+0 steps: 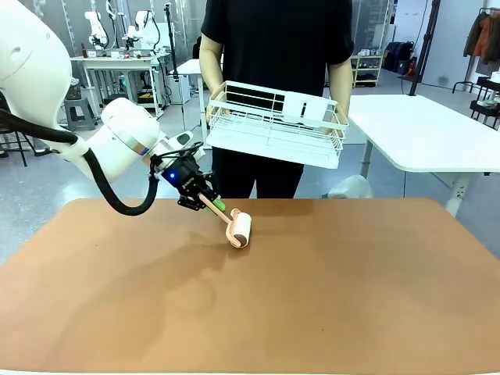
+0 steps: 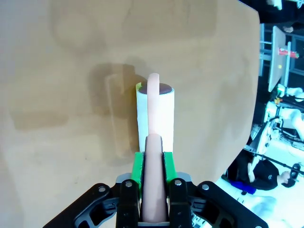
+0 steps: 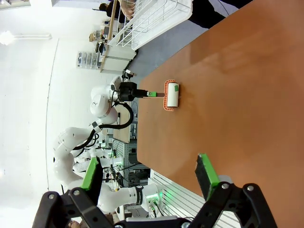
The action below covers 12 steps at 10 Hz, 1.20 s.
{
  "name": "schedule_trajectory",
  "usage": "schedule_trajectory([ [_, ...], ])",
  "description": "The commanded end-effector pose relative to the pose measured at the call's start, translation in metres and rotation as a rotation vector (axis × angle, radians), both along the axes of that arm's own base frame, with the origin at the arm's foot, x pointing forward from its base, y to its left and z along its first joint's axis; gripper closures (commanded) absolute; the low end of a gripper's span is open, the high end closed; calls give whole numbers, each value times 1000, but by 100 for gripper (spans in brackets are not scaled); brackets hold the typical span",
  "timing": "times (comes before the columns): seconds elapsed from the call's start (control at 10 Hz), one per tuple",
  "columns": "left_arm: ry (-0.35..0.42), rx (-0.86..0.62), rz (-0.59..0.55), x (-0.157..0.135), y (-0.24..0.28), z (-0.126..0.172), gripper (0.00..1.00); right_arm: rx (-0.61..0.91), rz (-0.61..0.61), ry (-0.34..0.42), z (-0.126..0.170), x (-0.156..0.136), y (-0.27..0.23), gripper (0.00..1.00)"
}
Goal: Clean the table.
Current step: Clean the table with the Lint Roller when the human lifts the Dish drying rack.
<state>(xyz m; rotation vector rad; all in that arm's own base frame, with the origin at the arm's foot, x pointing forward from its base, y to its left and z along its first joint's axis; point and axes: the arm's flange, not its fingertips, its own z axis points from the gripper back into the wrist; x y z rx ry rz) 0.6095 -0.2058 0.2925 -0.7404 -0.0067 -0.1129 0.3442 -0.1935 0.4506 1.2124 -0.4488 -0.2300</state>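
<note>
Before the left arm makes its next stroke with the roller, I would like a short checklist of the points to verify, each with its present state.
1. Left pincer is shut on the handle of the lint roller: ok.
2. The roll lies against the table, as far as the front view shows: ok.
3. The wire rack is off the table, held up by the person at the far side: ok.
4. Right pincer is open, holds nothing and is well apart from the lint roller: ok.
5. Whether lint or dust remains on the table: cannot tell.
</note>
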Motion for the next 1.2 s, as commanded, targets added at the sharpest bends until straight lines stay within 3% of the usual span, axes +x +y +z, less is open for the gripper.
schedule_trajectory([
  [0.0, -71, 13, 36, -30, 2, -1, 79, 15, -6, -2, 1, -5, 2, 0],
  [0.1, -92, -16, 9, -41, 1, 23, 79, 15, -6, -2, 1, -5, 2, 0],
  [0.3, -151, -106, -113, -73, 6, 102, 79, 15, -6, -2, 1, -5, 2, 0],
  [0.4, -157, -104, -133, -79, 18, 133, 79, 15, -6, -2, 1, -5, 2, 0],
  [0.5, -106, -70, -173, -87, 32, 164, 79, 15, -6, -2, 1, -5, 2, 0],
  [0.7, -93, 86, -68, -106, 69, 224, 79, 15, -6, -2, 1, -5, 2, 0],
  [0.9, -128, 331, -8, -135, 112, 282, 79, 15, -6, -2, 1, -5, 2, 0],
  [1.1, -60, 605, 173, -163, 149, 313, 79, 15, -6, -2, 1, -5, 2, 0],
])
